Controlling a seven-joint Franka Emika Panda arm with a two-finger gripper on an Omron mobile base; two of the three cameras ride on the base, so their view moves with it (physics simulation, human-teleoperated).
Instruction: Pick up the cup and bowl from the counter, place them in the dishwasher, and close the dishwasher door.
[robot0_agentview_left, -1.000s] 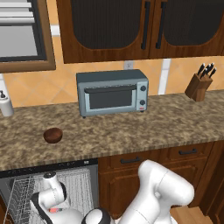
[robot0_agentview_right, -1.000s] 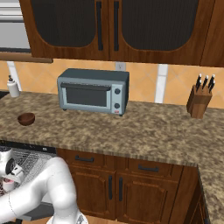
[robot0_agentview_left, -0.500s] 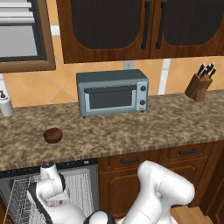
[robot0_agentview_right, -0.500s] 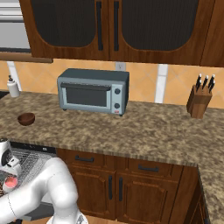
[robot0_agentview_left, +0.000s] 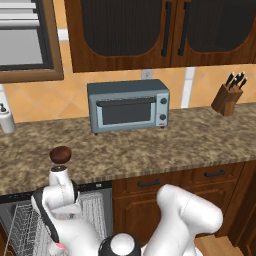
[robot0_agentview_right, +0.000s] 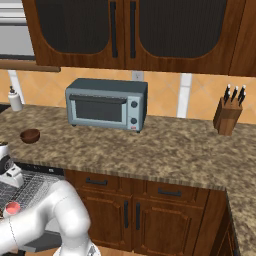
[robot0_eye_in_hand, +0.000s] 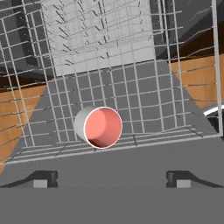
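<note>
— Pink-lined cup (robot0_eye_in_hand: 98, 127) is standing upright, a little tilted, in the dishwasher's wire rack (robot0_eye_in_hand: 131, 94), mouth towards the hand.

— And the gripper (robot0_eye_in_hand: 109, 178)?

— Fingers spread wide, holding nothing, poised above the rack.

— So the bowl next?

— I'd say so. That dark brown bowl (robot0_agentview_left: 60, 154) sits on the granite counter (robot0_agentview_left: 165, 145), near its front edge, above the dishwasher. It should lift straight up clear of the wires, then come down over the bowl's rim, pinching one wall.
</note>
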